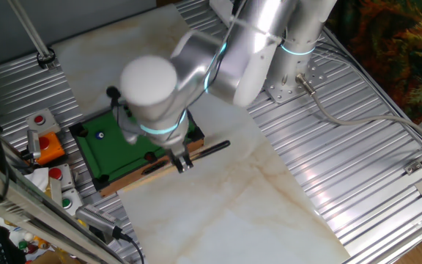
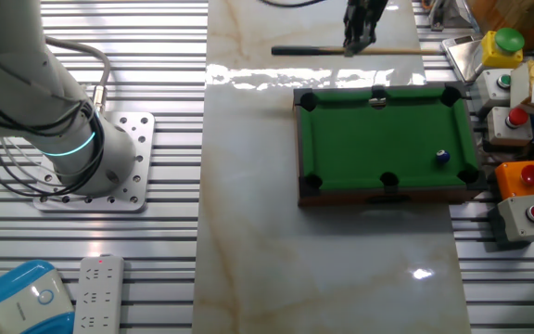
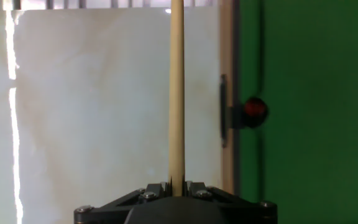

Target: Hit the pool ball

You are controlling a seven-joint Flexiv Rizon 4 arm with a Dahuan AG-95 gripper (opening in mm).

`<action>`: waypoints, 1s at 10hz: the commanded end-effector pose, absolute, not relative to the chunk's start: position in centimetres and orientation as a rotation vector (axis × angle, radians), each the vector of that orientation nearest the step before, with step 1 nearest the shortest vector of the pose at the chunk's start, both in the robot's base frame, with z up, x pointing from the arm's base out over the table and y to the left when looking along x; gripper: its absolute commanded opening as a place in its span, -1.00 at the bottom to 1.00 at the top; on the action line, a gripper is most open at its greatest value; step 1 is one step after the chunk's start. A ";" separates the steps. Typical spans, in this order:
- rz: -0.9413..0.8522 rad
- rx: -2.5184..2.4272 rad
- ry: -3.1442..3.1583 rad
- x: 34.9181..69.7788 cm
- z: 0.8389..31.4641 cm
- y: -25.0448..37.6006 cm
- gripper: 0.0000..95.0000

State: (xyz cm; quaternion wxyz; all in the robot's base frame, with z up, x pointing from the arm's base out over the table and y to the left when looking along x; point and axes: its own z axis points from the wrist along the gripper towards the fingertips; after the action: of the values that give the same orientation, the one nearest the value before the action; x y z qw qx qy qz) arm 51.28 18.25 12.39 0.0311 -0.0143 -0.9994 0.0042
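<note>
Other fixed view: pool ball (image 2: pixel 442 157), dark blue, sits on the green felt of the miniature pool table (image 2: pixel 360 139), near the corner pocket on the button-box side. Cue stick (image 2: pixel 341 50) is held up over the marble worktop (image 2: pixel 248 232) just beside the table's far rail, parallel to it. Hand (image 2: pixel 357 42) is on the cue's middle, apparently clenched on it. Judged step: picking up the cue. Next move calls for lining its tip behind the ball. Hand view shows the cue running straight out from between the fingers, table rail alongside; ball only partly visible there, at the top right edge. One fixed view has the arm hiding much of the table.
</note>
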 end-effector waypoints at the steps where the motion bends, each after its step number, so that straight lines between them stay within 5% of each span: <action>1: 0.000 -0.126 -3.066 50.4 13.5 16.2 -1.00; 10: 0.001 -0.396 -3.066 47.9 13.4 10.3 -1.00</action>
State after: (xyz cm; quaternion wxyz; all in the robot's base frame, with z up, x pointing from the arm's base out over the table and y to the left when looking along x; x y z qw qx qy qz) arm 48.20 10.45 13.24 0.0278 -0.1311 -0.9910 0.0023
